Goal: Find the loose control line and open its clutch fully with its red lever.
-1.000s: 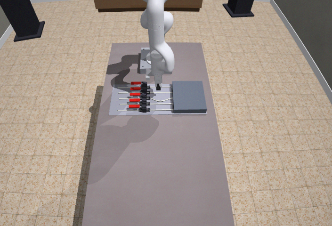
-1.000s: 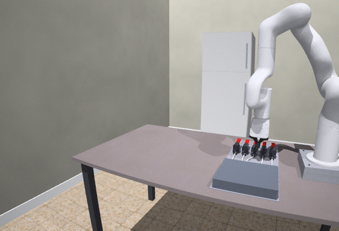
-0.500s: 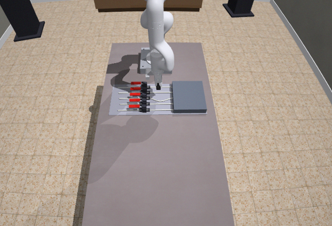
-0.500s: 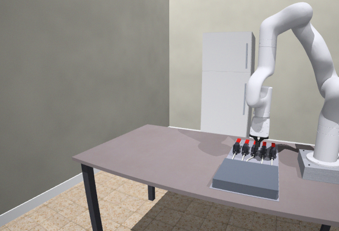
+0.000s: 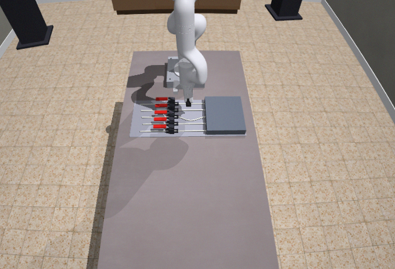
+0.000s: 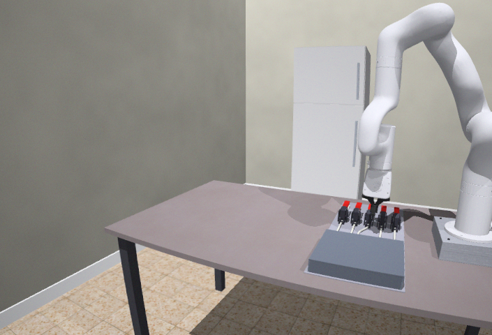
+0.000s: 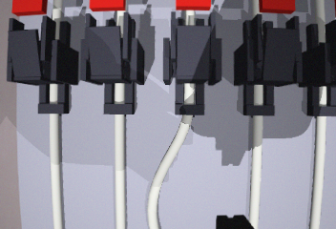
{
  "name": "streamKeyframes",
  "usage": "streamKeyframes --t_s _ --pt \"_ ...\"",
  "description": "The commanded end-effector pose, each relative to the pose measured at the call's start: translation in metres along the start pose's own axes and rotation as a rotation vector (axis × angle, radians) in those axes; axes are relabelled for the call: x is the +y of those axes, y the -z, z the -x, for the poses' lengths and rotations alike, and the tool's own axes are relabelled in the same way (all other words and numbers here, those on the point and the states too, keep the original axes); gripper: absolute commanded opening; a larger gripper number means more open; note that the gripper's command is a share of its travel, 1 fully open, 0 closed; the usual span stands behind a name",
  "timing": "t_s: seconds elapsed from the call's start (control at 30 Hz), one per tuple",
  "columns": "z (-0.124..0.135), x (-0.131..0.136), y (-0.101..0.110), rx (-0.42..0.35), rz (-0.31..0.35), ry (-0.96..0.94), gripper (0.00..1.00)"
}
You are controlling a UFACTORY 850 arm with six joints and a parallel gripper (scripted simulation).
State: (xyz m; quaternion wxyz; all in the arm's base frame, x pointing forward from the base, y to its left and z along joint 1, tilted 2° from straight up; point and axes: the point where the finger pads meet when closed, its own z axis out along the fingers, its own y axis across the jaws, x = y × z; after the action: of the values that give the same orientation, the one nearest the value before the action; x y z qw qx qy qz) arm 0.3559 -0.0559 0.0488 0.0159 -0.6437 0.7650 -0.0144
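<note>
Five white control lines run from the grey console (image 5: 224, 114) (image 6: 356, 252) through black clutches (image 5: 171, 115) (image 7: 111, 57) with red levers (image 5: 160, 111) (image 7: 107, 5), all on a pale base plate (image 5: 135, 126) (image 7: 87, 200). The middle line (image 5: 189, 119) (image 6: 363, 230) (image 7: 168, 162) sags in an S-curve. The other lines are straight, such as the one (image 7: 256, 157) right of it in the wrist view. My gripper (image 5: 188, 103) (image 6: 375, 202) (image 7: 233, 223) is shut and empty. It hangs just above the lines, between clutches and console. In the wrist view its tip sits between the middle line and the one to the right.
The arm's grey base block (image 5: 172, 75) (image 6: 471, 246) stands just behind the plate. The console blocks the right side of the lines. A white fridge (image 6: 327, 118) stands behind the table (image 5: 188, 205).
</note>
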Motion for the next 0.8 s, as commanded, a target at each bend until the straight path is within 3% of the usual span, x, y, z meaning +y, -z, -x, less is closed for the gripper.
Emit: streamKeyframes --t_s 0.0,0.07,0.17,0.27,0.77 --pt "0.001 -0.001 0.001 0.03 0.023 0.0 0.0" --pt "0.013 -0.003 0.008 0.035 0.022 0.0 0.0" --pt "0.054 -0.004 0.028 0.036 0.021 0.0 0.0" --pt "0.069 -0.002 0.035 0.031 0.023 0.0 0.0" --pt "0.07 -0.002 0.036 0.03 0.023 0.0 0.0"
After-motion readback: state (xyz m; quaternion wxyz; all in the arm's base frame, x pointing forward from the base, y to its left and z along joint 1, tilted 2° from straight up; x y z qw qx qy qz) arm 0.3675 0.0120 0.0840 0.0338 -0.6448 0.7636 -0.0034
